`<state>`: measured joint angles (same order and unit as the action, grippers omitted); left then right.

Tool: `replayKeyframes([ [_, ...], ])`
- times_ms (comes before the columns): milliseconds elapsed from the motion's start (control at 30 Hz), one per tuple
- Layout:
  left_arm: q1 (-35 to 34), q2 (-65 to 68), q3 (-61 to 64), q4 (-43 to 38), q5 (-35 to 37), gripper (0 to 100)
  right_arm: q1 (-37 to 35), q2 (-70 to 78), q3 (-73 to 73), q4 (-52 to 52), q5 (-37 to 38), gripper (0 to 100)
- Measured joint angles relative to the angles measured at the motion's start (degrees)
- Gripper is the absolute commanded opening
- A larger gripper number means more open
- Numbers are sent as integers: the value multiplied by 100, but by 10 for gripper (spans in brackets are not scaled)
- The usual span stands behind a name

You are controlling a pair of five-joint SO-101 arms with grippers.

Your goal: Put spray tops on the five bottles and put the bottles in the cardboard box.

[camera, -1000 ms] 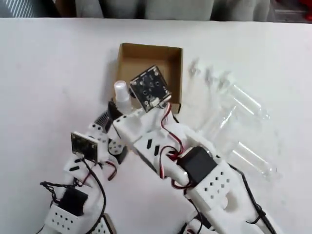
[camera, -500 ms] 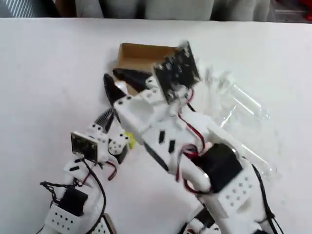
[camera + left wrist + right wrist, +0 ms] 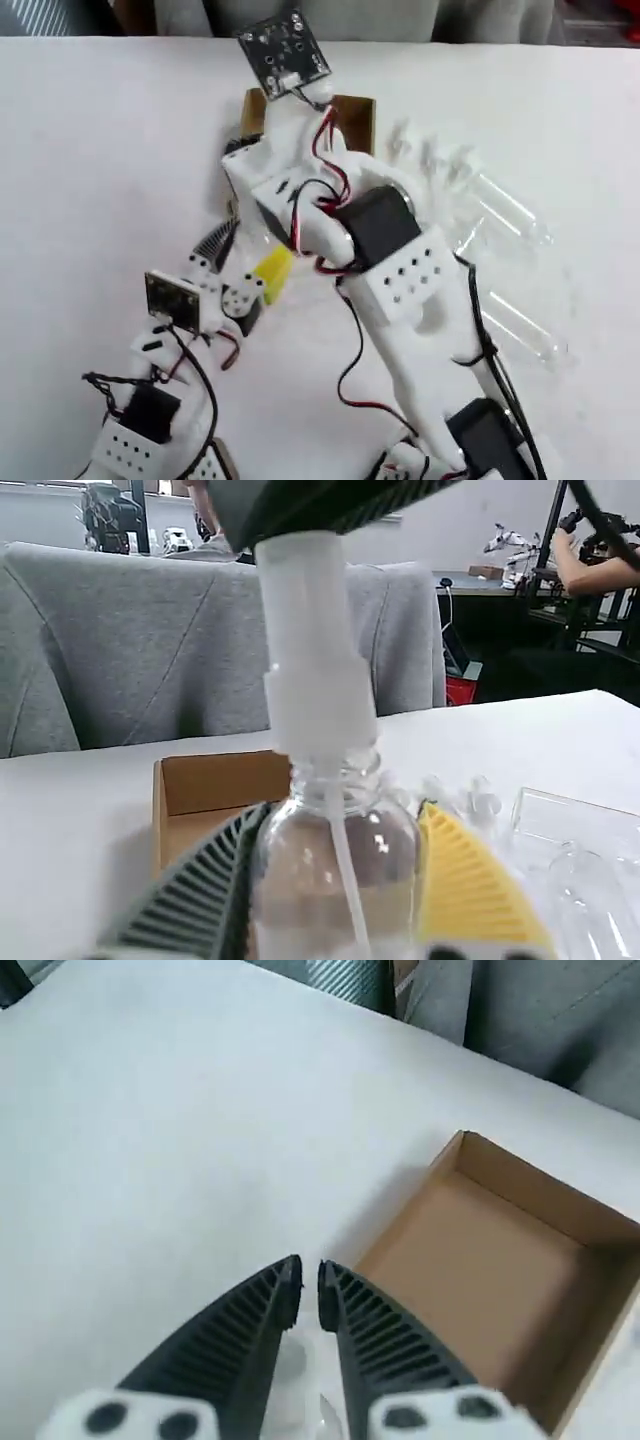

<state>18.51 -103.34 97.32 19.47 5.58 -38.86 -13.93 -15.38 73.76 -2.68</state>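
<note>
Several clear bottles lie beside the cardboard box, right arm overhanging it.

The right arm stretches across the cardboard box and covers most of its opening from above. Just beside the box, toward the table's near edge, the left gripper holds an upright bottle. Lying bottles crowd the right side. Toward the left edge the table is bare.
</note>
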Motion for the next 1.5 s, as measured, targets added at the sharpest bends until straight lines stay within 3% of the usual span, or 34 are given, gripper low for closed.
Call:
replayKeyframes([
  [267,26,0,0,0,-35,24,-79,-185,-62,686,0,15],
  [500,18,0,0,0,-273,24,123,-281,-62,396,0,15],
  [767,9,0,0,0,-273,24,1442,-369,-62,281,0,15],
  [900,9,0,0,-88,-273,24,2303,-624,-62,949,0,15],
  [1133,0,0,0,-1143,-290,23,3455,-738,941,2154,35,15],
  [1333,0,0,-18,-1697,-290,23,4633,-756,3007,1495,1002,15],
  [1500,0,-9,-141,-1741,-290,23,4897,-1213,4404,651,1152,15],
])
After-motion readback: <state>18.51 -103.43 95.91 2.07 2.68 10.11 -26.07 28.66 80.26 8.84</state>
